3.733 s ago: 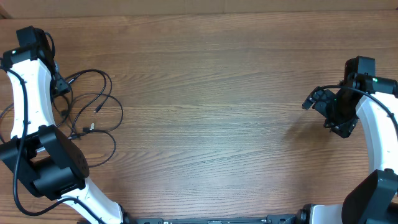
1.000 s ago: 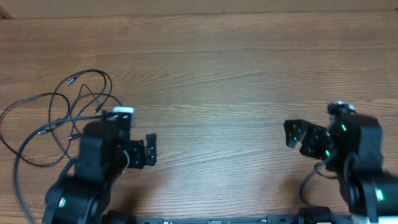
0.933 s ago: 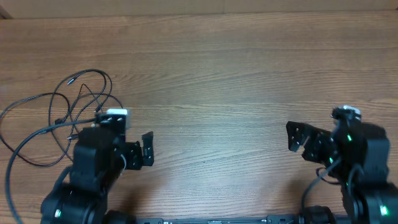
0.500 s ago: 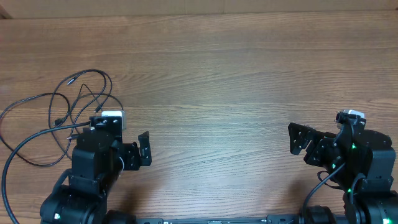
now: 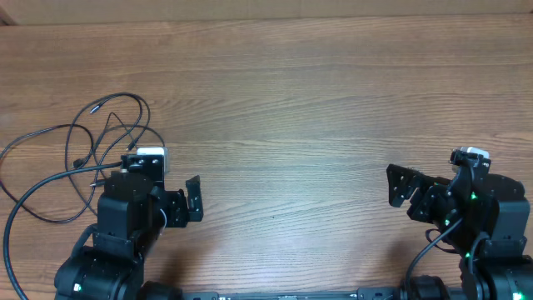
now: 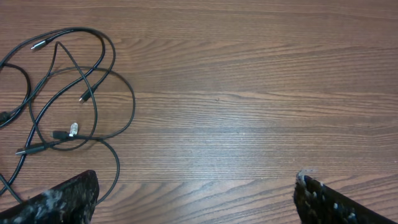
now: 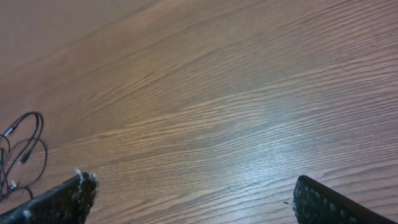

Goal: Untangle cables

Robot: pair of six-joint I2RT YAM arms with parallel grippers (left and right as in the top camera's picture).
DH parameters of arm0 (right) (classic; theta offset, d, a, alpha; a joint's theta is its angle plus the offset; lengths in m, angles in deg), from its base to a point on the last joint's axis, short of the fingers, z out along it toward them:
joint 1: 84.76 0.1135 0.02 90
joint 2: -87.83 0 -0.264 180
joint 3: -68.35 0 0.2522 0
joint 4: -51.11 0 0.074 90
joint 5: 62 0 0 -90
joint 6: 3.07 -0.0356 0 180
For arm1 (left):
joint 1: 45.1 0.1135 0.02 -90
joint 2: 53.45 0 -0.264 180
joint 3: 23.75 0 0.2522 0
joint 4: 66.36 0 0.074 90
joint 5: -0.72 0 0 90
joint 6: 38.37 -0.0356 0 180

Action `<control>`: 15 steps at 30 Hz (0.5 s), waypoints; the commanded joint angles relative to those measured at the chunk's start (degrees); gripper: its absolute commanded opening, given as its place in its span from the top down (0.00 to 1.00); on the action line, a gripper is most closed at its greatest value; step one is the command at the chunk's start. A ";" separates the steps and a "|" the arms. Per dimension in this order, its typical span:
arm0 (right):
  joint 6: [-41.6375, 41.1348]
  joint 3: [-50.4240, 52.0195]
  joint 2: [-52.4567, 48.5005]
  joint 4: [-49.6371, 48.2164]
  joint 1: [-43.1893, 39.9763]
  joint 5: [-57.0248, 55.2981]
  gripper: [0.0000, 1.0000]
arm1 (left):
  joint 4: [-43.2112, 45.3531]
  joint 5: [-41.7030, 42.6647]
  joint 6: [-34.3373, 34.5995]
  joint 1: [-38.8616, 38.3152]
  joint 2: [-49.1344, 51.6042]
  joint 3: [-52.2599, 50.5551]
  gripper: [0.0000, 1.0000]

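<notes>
Black cables (image 6: 73,129) sprawl looped at the left of the wooden table (image 5: 300,100), strands apparently crossed. Left gripper (image 6: 196,196) and right gripper (image 7: 193,196) gape wide, empty. Pinching two strands together could cinch the tangle tighter.

Wood-grain table (image 5: 316,100) w/ thin black cables (image 5: 98,158) lying loosely looped, tangled, on its left side.

Thin black flexible cables (image 6: 60,134) with silver-tipped plugs are seen on a brown wooden table (image 5: 291,100) streaked with darker grain
</notes>
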 commanded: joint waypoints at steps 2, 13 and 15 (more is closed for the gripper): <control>0.13 0.85 3.43 -3.23 -0.59 -1.22 0.00 | 0.09 -0.94 0.55 0.15 0.04 -0.52 0.00; 0.07 22.64 23.30 -34.42 -0.57 -0.81 0.00 | 0.09 -0.94 0.55 0.15 0.04 -0.52 0.01; 0.07 26.62 25.97 -40.26 -0.57 -0.70 0.00 | 0.09 -0.94 0.57 0.15 0.04 -0.52 0.00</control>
